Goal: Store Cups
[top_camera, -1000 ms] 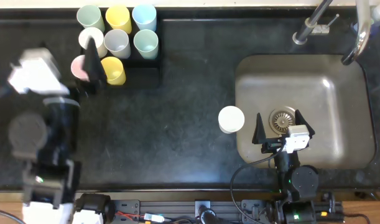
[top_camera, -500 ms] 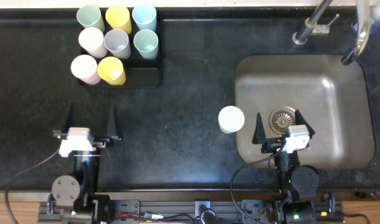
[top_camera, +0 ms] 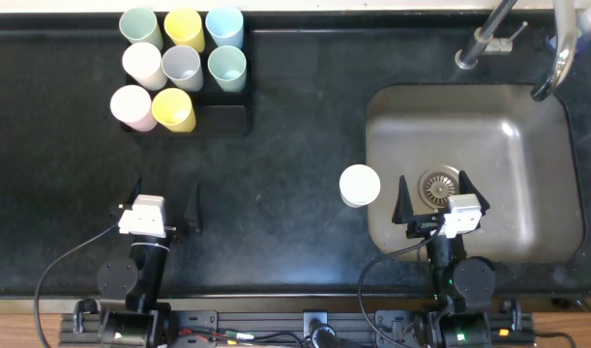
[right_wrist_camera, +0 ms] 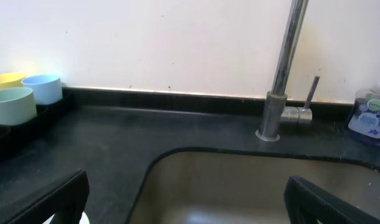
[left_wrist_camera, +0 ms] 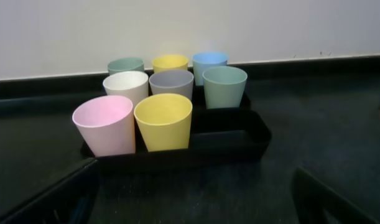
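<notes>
Far left on the dark surface: a black tray; holds eight cups in three rows, all upright, mouths up, touching or just beside their neighbours; far row, left to right: green cup, yellow cup, blue cup; middle row: white cup, grey cup, teal cup; near row, at the left and the middle places: pink cup and second yellow cup.

Right of middle: a lone white cup, upright; stands at the left rim of the sink, well apart from the tray and just left of the right hand; cannot tell whether on the surface or over the rim.

Near left: left hand, low over the surface, well short of the tray; gapes wide, grips nothing; faces the tray's near side.

Near right: right hand, over the near left part of the sink; likewise spread wide, nothing between the fingers.

Far right, behind the sink: a tap; to its right, a soap bottle.
</notes>
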Tool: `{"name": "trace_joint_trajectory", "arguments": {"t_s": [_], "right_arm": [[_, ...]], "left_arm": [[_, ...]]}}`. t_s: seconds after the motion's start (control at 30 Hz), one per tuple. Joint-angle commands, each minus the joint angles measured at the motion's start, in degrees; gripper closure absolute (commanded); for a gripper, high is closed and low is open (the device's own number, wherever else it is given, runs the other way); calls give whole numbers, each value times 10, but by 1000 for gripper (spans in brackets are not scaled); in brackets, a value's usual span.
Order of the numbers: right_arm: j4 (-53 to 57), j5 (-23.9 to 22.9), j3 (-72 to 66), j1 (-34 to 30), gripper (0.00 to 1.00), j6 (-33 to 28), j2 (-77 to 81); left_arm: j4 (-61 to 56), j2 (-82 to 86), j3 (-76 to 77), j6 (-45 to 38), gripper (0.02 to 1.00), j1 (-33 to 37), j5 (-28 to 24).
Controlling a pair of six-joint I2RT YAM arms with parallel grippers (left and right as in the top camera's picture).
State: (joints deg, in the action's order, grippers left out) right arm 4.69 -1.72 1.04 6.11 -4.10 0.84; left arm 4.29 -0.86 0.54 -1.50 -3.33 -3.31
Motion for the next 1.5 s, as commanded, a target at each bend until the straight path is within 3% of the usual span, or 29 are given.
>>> {"name": "trace_joint_trajectory", "arguments": {"t_s": [0.03, 0.97, 1.13, 1.33, 1.5], "right_arm": [[-3, 2, -8, 3, 3, 3, -6], [8, -7, 35, 3, 5, 3, 22], [134, 2, 249, 3, 3, 3, 190], [414, 65, 560, 3, 3, 31, 409], [643, 123, 767, 3, 3, 18, 578]], "left_arm": [[1, 5, -1, -6, 18, 4, -11], [1, 5, -1, -6, 18, 4, -11], [1, 5, -1, -6, 18, 4, -11], [1, 5, -1, -6, 18, 4, -11], [1, 5, -1, -6, 18, 4, -11]]}}
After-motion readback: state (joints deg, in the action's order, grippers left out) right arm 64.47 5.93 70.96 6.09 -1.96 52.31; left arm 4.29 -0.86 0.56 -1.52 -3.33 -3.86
